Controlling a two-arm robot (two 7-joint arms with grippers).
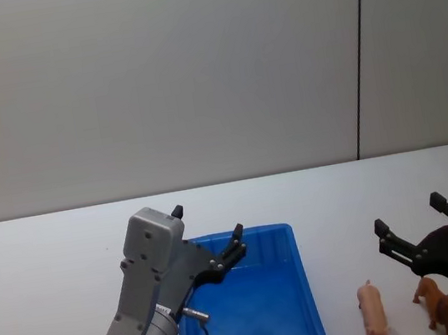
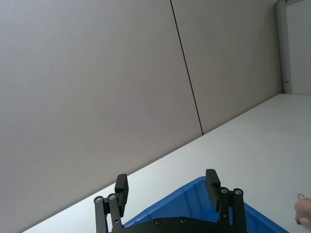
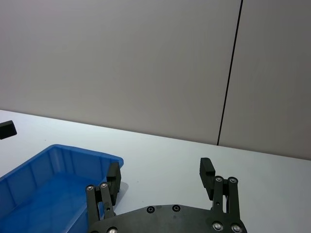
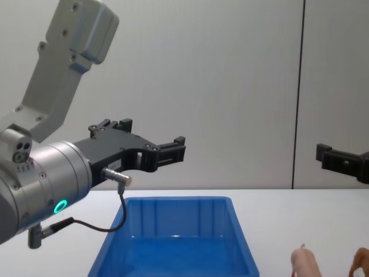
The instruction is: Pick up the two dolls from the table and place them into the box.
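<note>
The pig and brown doll stand on the table at lower right of the head view, beside the blue box. The left gripper hangs above the box and the right gripper above the dolls, both spread wide and empty.

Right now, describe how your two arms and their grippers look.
The left arm is silver-grey metal with a boxy pale grey housing, a glowing green ring light and a thin black cable running from a metal plug. The left gripper and right gripper are both matte black, with linked flat fingers pinned by small silver rivets.
</note>
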